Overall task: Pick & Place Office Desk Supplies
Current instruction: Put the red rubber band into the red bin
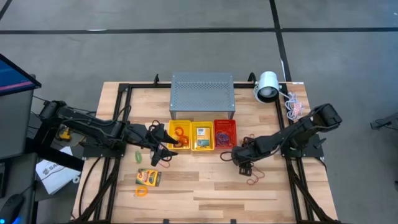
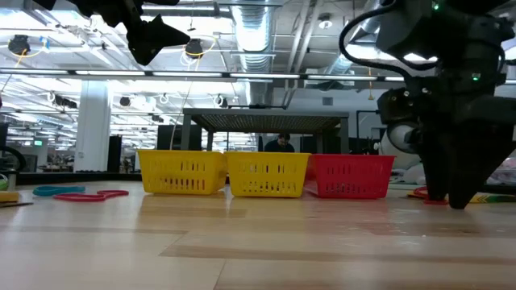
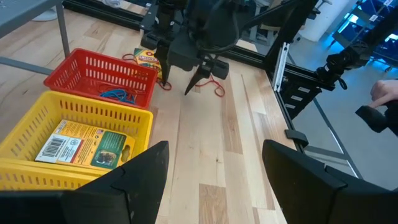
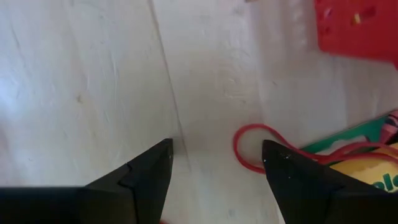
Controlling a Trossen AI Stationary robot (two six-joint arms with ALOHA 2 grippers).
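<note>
Card box (image 3: 84, 144) flat in yellow basket (image 3: 37, 134), lengthwise along it, both pincers spread.

Two yellow baskets (image 1: 191, 136) and a red basket (image 1: 225, 132) front a grey perforated box (image 1: 202, 93).

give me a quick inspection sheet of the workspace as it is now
surface: wooden table, mostly bare at the front
job's things: card box in the middle yellow basket; another card box loose on the table; red band loop by the right gripper
clutter: grey perforated box; red basket
grippers: left gripper open, empty, beside the baskets; right gripper open, low over the table
cables: white cord at the back right corner
surroundings: a person far behind the table
</note>
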